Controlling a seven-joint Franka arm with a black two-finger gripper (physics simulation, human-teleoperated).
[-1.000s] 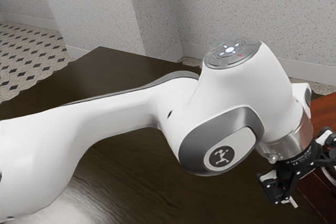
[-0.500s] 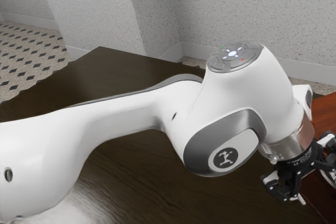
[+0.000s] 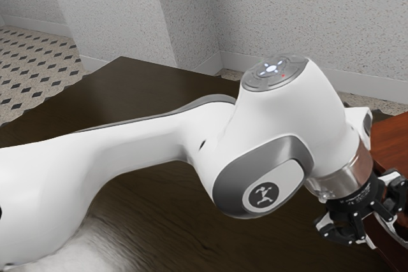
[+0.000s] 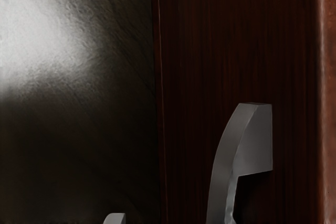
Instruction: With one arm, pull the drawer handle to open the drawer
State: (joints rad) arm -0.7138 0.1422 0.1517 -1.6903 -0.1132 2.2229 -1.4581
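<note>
Speckled walls (image 3: pixel 115 11) back the dark desk (image 3: pixel 146 87). The grey drawer handle (image 4: pixel 242 150) juts from the reddish drawer front (image 4: pixel 210 51) at the exterior frame's lower right. The gripper (image 3: pixel 348 236) hangs just before it, likely lining up a pull. The jaws are open.

No legible words or nos. Only sign: small white figure logo (image 3: pixel 264 194) on a black disc in the arm's grey joint cover (image 3: pixel 252 170), ext. view lower centre-right. Faint pale print on black flange (image 3: pixel 358 194) just above gripper (image 3: pixel 347 237), lower right, too small to read.
</note>
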